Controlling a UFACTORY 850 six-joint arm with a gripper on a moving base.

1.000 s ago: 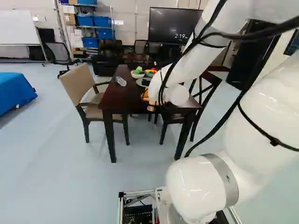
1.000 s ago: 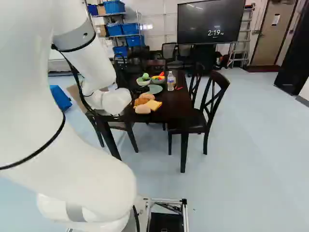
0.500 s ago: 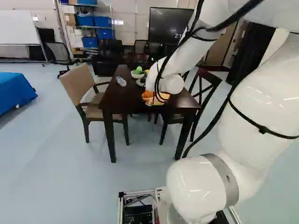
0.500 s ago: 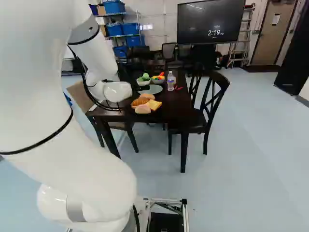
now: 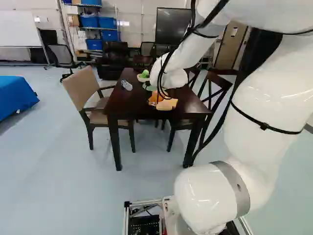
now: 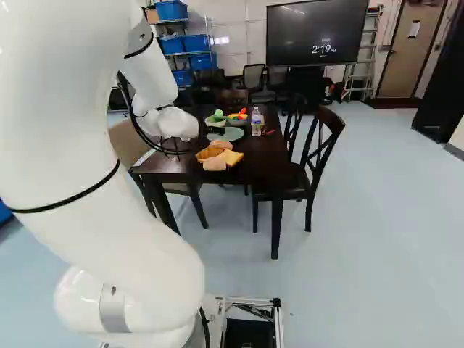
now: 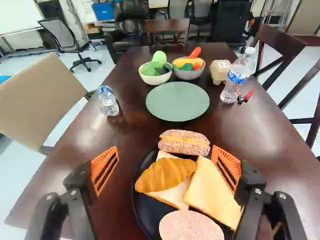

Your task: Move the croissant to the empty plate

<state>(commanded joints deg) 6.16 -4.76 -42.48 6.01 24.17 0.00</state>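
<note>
honestly, i'd line this up before dropping in. the claw (image 7: 165, 155) is wide apart, nothing clamped, over the side of the black plate (image 7: 150, 215) by the table's (image 7: 130, 132) near edge. the croissant (image 7: 166, 175) is on that plate, lying on a slice of bread (image 7: 172, 194), with a bun (image 7: 184, 142) just past it and another slice (image 7: 212, 195) beside it. looks like its long way runs finger to finger, so i'd twist the wrist and pinch across the narrow middle. go down slow, don't snag the bread, squeeze lightly, then lift high enough to miss the bun on the way to the green plate (image 7: 177, 101), nearer the table's far edge.
</note>
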